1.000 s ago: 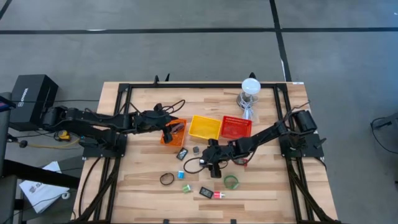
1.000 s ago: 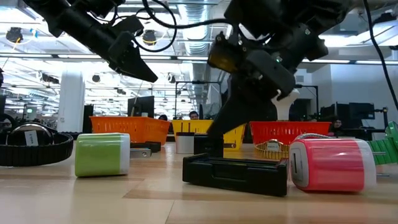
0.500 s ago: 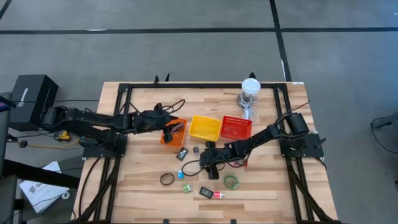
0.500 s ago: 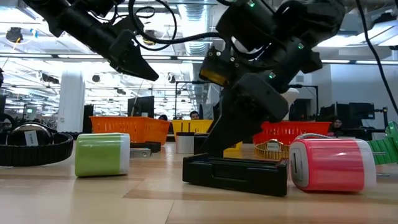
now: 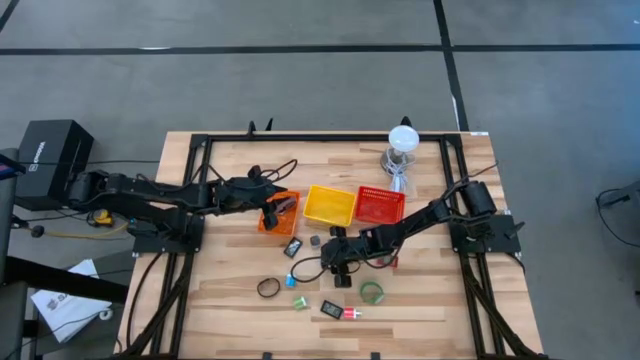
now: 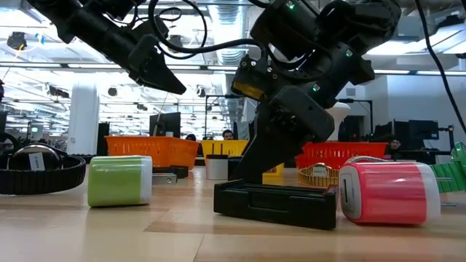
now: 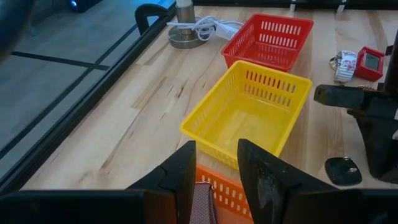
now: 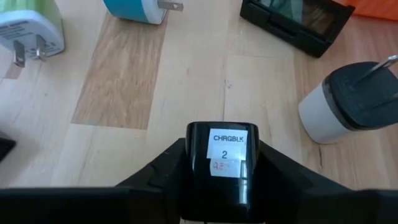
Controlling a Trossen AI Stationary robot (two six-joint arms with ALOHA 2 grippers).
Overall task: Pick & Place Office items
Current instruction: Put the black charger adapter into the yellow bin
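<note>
My right gripper [image 5: 339,263] is low over the middle of the table, shut on a black charger block [image 8: 225,163] labelled CHRGBLK 2. Around it lie a blue charger [image 8: 140,9], a green charger [image 8: 26,30], a black flat box [image 8: 296,18] and a white-and-black plug [image 8: 351,102]. A black ring [image 5: 268,288], a green ring [image 5: 372,292] and a pink charger [image 6: 384,193] lie nearer the front edge. My left gripper [image 5: 271,213] hangs open over the orange basket [image 5: 284,212]; a dull red piece [image 7: 200,204] shows between its fingers, and I cannot tell whether it touches them. My right gripper pinches the black charger block by its two opposite sides [image 8: 194,163] between its two fingers [image 8: 163,171]. The labelled face is turned toward the wrist. The fingers slant down from the table's right side. Whether the block rests on the table does not show.
The yellow basket [image 5: 330,205] and the red basket [image 5: 380,205] stand side by side right of the orange one. A metal lamp with a white top [image 5: 402,145] and a white cord stand at the back. A black frame runs round the table's edges.
My right gripper has gone a little toward the table's left edge and lower, tipping more steeply toward the tabletop. My left gripper has kept still over the orange basket.
</note>
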